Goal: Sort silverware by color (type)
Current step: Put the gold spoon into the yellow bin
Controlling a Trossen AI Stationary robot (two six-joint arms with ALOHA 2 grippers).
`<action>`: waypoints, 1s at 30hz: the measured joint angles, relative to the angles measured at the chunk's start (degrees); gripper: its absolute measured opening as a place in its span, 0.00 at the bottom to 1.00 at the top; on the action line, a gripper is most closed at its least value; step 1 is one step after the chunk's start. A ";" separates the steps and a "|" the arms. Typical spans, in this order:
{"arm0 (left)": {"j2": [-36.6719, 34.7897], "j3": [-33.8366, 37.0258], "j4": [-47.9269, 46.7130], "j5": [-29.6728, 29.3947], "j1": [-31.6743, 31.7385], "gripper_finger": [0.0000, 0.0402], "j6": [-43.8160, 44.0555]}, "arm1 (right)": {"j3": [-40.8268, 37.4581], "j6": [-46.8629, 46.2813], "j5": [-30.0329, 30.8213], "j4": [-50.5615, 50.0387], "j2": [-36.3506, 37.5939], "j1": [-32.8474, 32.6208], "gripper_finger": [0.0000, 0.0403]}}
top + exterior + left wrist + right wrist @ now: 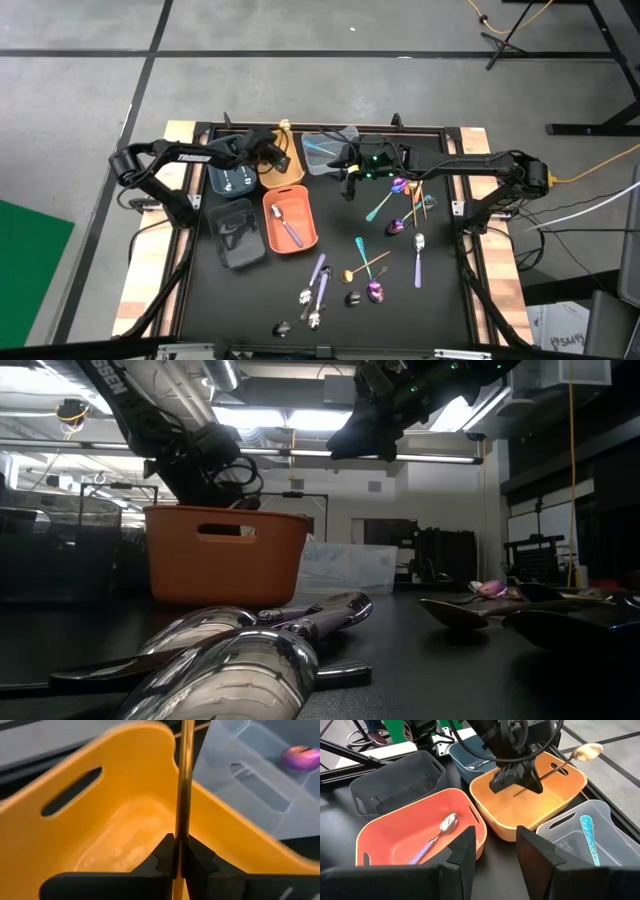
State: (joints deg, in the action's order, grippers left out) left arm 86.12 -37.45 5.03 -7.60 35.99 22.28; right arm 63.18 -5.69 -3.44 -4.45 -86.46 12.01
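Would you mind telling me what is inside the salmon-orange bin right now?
The salmon-orange bin holds one spoon with a silver bowl and a lilac handle. The bin's whole inside can be seen from above, and nothing else is there.

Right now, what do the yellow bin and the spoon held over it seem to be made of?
The yellow bin looks like moulded plastic with a smooth, slightly matte finish: rounded corners, a cut-out handle slot and even colour suggest this. The gold spoon, held by the left end effector, appears to be polished metal with a gold coating, since its bowl shines; coated plastic cannot be ruled out.
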 joint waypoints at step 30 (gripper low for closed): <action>-17.80 0.00 -20.82 41.81 2.58 0.05 32.89 | 0.00 -0.02 -0.01 0.04 0.00 -0.02 0.32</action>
State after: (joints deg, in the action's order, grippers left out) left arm 68.32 -37.45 -15.79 34.20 38.56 55.17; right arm 63.18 -5.72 -3.45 -4.40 -86.46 11.99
